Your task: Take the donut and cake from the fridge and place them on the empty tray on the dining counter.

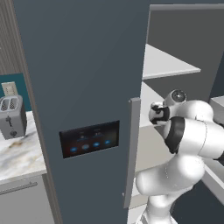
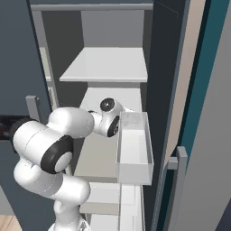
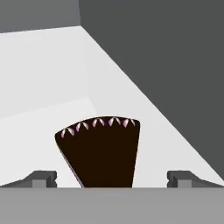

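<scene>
The cake point(image 3: 101, 151), a dark brown wedge with pinkish dabs along its wide edge, lies on a pale shelf point(image 3: 48, 74) of the fridge point(image 1: 83, 78) in the hand view. My gripper point(image 3: 111, 178) is open, its two fingertips point(image 3: 41, 178) standing either side of the wedge's narrow end, apart from it. In both base views my arm point(image 2: 67, 131) reaches into the open fridge at the middle shelf point(image 2: 108, 97), and the hand itself is hidden behind the wrist. The donut, tray and dining counter are out of view.
The fridge door point(image 1: 87, 131) with its black lit panel and grey handle point(image 1: 131, 153) stands left of the arm. A pale door bin point(image 2: 134, 149) juts right of the wrist. A toaster point(image 1: 12, 116) sits on a marble counter point(image 1: 19, 157) at far left.
</scene>
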{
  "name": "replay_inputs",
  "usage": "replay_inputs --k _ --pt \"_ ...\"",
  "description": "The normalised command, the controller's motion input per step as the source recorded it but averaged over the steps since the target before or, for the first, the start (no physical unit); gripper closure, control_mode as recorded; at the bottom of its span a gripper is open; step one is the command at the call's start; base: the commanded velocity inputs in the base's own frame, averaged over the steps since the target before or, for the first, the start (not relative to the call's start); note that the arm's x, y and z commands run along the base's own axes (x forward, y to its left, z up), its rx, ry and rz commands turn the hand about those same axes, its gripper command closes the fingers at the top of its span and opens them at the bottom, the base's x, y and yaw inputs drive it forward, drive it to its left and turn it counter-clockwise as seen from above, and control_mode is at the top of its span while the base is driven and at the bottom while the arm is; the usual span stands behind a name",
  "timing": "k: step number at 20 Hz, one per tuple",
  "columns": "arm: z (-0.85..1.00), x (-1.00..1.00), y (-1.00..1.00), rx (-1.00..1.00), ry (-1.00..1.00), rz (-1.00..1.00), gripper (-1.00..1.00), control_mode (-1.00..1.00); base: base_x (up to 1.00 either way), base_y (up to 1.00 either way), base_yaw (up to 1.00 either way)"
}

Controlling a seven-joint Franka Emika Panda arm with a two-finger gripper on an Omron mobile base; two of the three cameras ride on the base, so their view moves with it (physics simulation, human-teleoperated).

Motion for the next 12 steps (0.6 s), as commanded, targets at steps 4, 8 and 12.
replay_inputs --k 4,8,12 --pt "-0.16 0.35 -0.11 0.00 0.00 0.00 -1.00 -1.00 0.00 0.00 0.00" --pt "-0.26 0.23 -0.13 0.00 0.00 0.00 -1.00 -1.00 0.00 0.00 0.00" --pt "-0.35 0.14 -0.09 0.00 0.00 0.00 -1.00 -1.00 0.00 0.00 0.00"
